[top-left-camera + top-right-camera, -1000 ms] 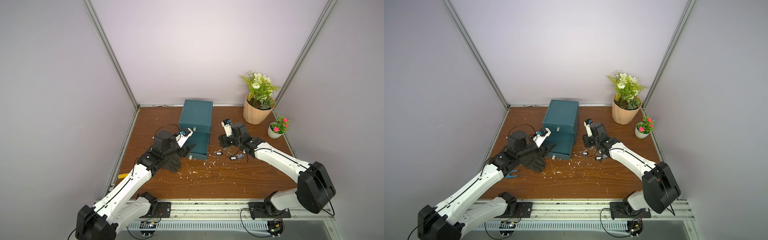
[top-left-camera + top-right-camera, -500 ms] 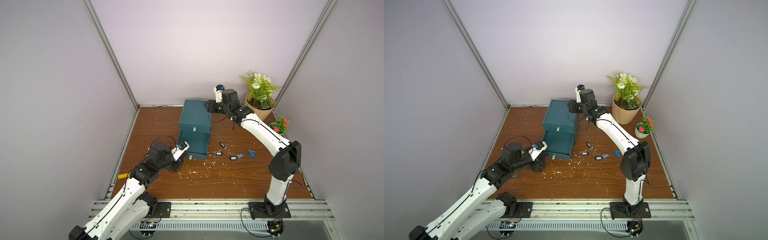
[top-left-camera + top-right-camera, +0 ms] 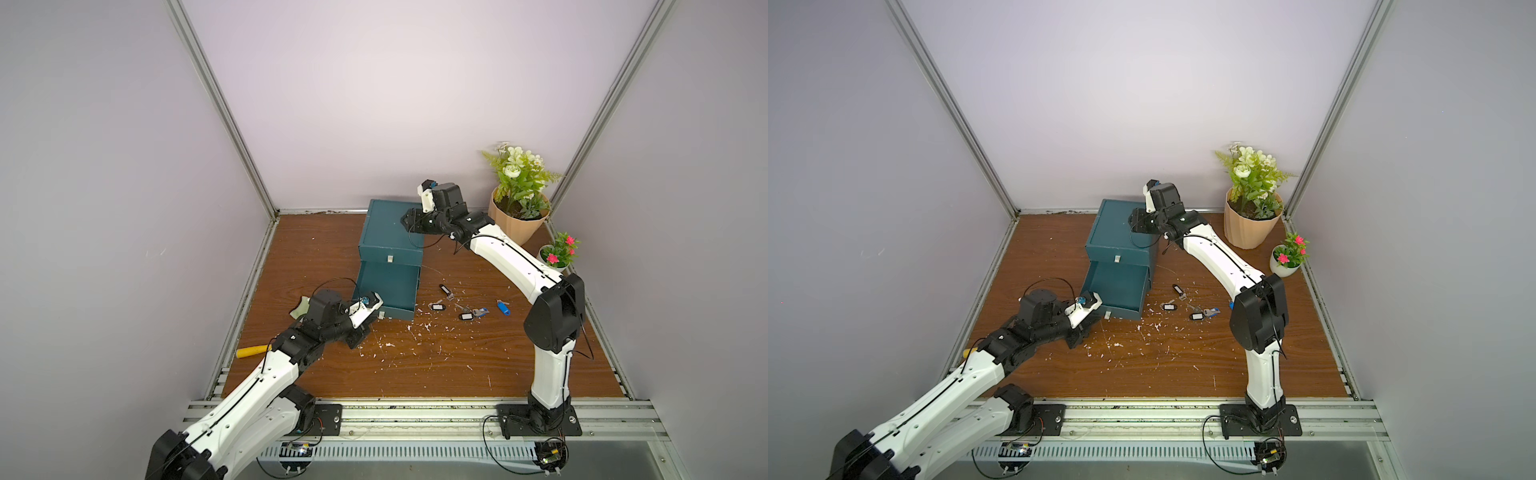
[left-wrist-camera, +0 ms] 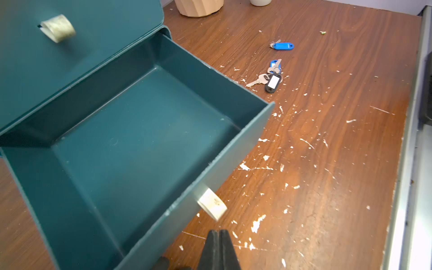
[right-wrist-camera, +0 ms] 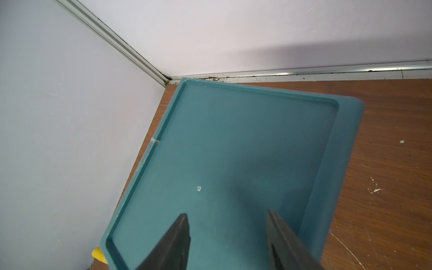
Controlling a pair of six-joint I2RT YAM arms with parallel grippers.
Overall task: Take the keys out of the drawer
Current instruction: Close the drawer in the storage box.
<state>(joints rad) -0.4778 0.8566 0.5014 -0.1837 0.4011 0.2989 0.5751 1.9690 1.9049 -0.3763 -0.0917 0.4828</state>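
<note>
Just right of the teal drawer box, the keys lie on the wooden table, black and blue tags, clear of it. Its pulled-out bottom drawer is bare inside, so the job looks basically done. The left gripper sits pinched together on nothing, just in front of the drawer's white pull tab, probably lined up to shove it closed. The right gripper hovers jaws apart above the box's top, maybe to steady it.

You get open way from above into pulled-out teal plastic drawer; teal cabinet body overhangs its rear.
</note>
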